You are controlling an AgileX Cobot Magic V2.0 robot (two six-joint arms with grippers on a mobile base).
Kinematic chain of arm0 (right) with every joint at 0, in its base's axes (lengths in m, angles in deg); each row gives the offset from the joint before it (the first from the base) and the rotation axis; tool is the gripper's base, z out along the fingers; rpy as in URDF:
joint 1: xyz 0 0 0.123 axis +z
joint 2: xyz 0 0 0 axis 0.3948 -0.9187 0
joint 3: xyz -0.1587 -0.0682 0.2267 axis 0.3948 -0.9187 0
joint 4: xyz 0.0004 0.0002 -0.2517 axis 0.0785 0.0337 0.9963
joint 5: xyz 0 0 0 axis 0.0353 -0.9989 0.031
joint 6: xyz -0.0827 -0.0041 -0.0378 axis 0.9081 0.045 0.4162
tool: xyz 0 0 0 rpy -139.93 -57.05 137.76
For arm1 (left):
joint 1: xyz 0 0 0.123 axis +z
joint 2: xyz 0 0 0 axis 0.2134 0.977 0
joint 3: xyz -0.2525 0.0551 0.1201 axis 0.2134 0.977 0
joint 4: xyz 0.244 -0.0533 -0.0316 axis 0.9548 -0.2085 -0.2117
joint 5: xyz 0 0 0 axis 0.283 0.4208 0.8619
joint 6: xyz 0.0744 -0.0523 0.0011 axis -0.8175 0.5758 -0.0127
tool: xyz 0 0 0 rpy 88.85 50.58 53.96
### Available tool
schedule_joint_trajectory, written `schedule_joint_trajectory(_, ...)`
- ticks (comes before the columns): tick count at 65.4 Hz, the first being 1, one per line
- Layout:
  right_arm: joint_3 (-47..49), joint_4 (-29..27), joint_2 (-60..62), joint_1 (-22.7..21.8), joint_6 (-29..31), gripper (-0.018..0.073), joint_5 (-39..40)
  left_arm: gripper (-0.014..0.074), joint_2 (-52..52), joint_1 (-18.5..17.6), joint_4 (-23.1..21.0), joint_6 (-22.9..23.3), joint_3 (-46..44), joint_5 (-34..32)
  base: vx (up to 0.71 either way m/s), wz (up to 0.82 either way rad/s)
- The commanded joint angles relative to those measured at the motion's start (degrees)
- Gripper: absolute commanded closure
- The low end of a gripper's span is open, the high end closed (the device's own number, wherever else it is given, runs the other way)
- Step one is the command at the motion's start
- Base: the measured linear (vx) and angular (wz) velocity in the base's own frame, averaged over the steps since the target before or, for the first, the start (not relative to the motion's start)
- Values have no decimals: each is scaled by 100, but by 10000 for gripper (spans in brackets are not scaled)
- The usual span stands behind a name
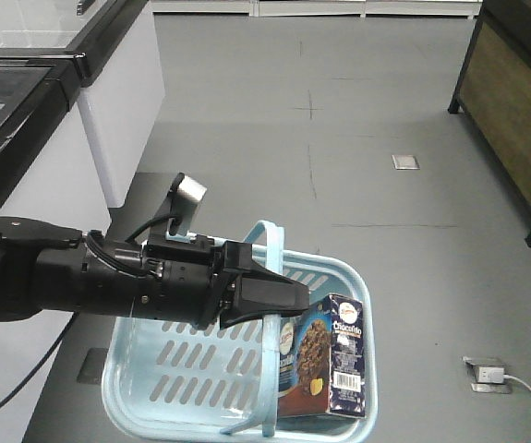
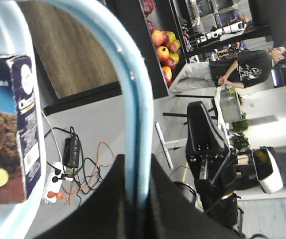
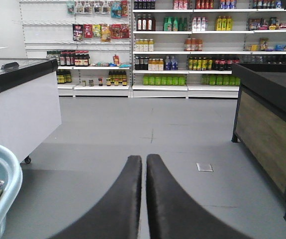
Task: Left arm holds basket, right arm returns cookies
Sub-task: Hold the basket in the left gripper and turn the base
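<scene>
Left arm: the left arm [image 1: 62,277] comes in from the left edge and stretches out almost level over the basket. Its silver camera block [image 1: 190,188] sticks up on top.
Left gripper: the left gripper [image 1: 288,297] points to the right and it's clenched on the handle [image 1: 274,245]. In the wrist view the pale blue hoop runs straight up between the two black fingers [image 2: 177,209], pinched at their base.
Basket: there's the basket [image 1: 115,369], light blue with slotted sides, sitting under the arm at the bottom of the front view. Its hoop handle stands upright in the grip.
Cookies: the cookies [image 1: 325,355] stand upright inside the basket, tucked into its right-hand corner against the wall. The chocolate-cookie picture and the white barcode panel face the front camera.
Cookies and left gripper: the carton is just beside the gripper's tip, a little below it and to the right of the handle. In the left wrist view it fills the left edge, just beside the hoop.
Right gripper: the right gripper [image 3: 143,164] shows in the left wrist view and in its own, held level and looking down the aisle at the shelves [image 3: 182,50]. Its two dark fingers are drawn together with only a thin slit between them, and nothing is in there.
Cookies and right gripper: the basket's rim curls in at the lower left of that view, off to the side of the fingers and apart from them. Whether the dark sliver inside the rim is the carton, I can't tell.
</scene>
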Motion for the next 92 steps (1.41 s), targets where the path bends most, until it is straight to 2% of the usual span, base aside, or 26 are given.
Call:
schedule_joint_trajectory(1,-96,31,80,-46,36,566,436,601,-240,-27,-686,-26,-192,320,0,0)
schedule_joint_trajectory(92,-96,31,75,-46,36,566,436,599,-240,-27,-666,-16,-192,375,0,0)
